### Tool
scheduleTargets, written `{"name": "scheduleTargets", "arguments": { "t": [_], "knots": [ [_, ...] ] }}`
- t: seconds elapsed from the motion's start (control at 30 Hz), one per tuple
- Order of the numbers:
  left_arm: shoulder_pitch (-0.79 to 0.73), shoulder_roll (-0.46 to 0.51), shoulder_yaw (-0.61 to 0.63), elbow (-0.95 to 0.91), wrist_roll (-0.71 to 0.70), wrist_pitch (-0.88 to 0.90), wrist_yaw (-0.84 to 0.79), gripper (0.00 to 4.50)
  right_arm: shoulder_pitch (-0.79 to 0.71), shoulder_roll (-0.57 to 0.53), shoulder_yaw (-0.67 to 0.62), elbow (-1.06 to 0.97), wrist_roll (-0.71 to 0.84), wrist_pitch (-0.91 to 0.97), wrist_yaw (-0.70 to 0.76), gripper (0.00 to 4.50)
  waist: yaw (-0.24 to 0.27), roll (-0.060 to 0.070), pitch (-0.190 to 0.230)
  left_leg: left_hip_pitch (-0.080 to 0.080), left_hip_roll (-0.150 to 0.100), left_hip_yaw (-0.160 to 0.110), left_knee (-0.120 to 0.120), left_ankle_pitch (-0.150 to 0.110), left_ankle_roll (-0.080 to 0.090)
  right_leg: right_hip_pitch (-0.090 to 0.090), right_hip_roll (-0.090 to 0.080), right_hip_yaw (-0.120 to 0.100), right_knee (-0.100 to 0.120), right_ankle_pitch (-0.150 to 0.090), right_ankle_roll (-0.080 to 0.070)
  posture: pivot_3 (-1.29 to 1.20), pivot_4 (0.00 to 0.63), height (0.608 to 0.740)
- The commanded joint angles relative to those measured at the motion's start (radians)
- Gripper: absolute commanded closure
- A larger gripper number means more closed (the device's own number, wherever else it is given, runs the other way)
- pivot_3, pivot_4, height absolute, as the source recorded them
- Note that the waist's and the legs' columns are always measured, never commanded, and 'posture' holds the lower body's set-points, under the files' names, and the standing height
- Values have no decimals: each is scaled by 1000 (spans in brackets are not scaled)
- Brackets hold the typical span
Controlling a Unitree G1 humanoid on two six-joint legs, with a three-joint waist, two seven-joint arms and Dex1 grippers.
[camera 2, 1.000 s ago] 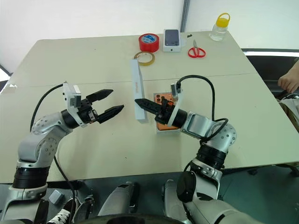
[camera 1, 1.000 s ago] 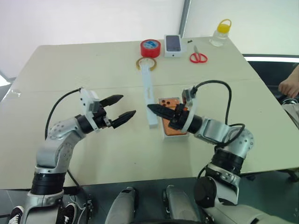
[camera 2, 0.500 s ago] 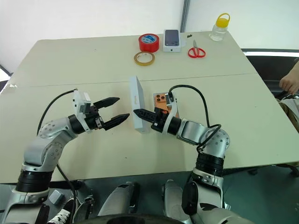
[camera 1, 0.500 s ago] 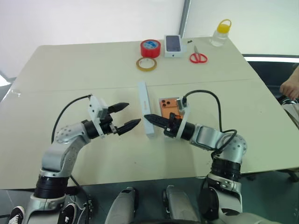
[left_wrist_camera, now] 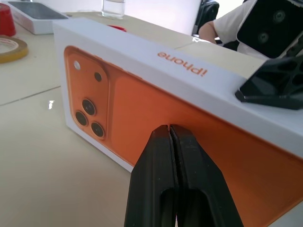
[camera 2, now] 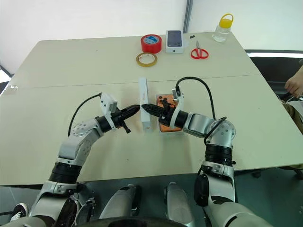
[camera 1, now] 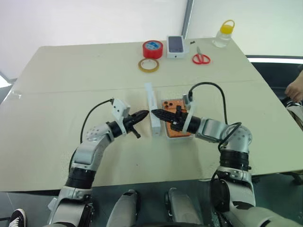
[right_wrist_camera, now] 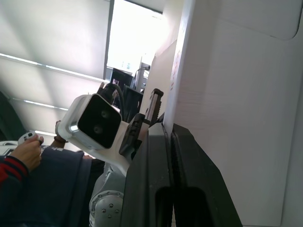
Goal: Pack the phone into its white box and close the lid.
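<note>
Beige table (camera 1: 71, 71) against a pale wall; red tape roll (camera 1: 152, 48), tan tape ring (camera 1: 148, 65), small white box (camera 1: 175, 46), red scissors (camera 1: 200, 58) and a yellow-capped bottle (camera 1: 223, 33) sit at its far edge. We see the white cardboard lid (camera 1: 152, 113) on edge mid-table, beside the orange phone (camera 1: 175, 124) in its white box (camera 1: 185, 137). Left wrist view alone shows the lid's orange phone picture. Left gripper (camera 1: 140, 115) fingers pressed together at that face; right gripper (camera 1: 157, 114) fingers pinching the lid's top edge.

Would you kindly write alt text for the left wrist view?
A white lid with an orange phone picture stands on edge on the table, the shut left end effector meeting its printed face. The right end effector reaches its top edge.
</note>
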Motion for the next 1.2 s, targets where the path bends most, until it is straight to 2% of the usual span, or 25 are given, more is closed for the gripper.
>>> {"name": "scheduleTargets", "arguments": {
  "t": [0.03,0.1,0.17,0.33,0.5,0.6,0.73,0.97,1.2],
  "knots": [
    [-44,-18,-13,7,17,-30,-4,4500,-9,-10,-7,0,10,-19,-13,3558,1,0,0,0,0,0,0,0,0,0,0,0,0,0,0,0,150,740],
    [-52,-32,-19,15,20,-30,-8,4500,-10,-30,-16,-4,1,-42,0,2562,1,0,0,-1,0,0,0,0,0,0,0,0,0,0,0,0,150,740],
    [-60,-54,-24,18,17,-17,-3,4500,-5,-129,28,-55,-91,-88,82,1562,4,0,0,-1,0,0,0,0,0,0,0,0,0,0,0,0,150,740],
    [-70,-85,-38,36,24,-25,-5,4500,4,-290,33,-41,-158,-144,228,1562,6,0,0,-2,-1,0,1,-1,1,0,-1,-1,-1,0,0,0,150,740],
    [-80,-122,-60,44,33,-23,-5,4500,0,-387,66,-33,-284,-269,349,1562,0,0,0,-1,0,1,1,-1,1,0,0,-1,-1,0,0,0,150,740],
    [-84,-107,-41,40,24,-16,-6,4500,-5,-404,106,-7,-407,-389,379,2460,-1,0,0,-1,0,1,1,-1,1,0,0,-1,-1,0,0,0,150,740],
    [-94,-58,2,24,14,14,11,4500,37,-432,271,-47,-633,-608,478,4413,0,0,0,-1,0,1,1,-1,1,0,1,-1,-1,0,0,0,150,740],
    [-158,-35,49,156,71,13,110,4500,68,-443,419,-6,-932,-927,528,4413,8,0,0,-1,0,1,3,-1,1,0,0,-1,-1,0,1,0,150,740],
    [-238,-67,0,355,180,-36,161,4500,59,-421,414,45,-1012,-1005,539,4413,25,-1,1,-1,0,1,3,0,1,0,0,-1,-1,0,1,0,150,740]
  ]
}}
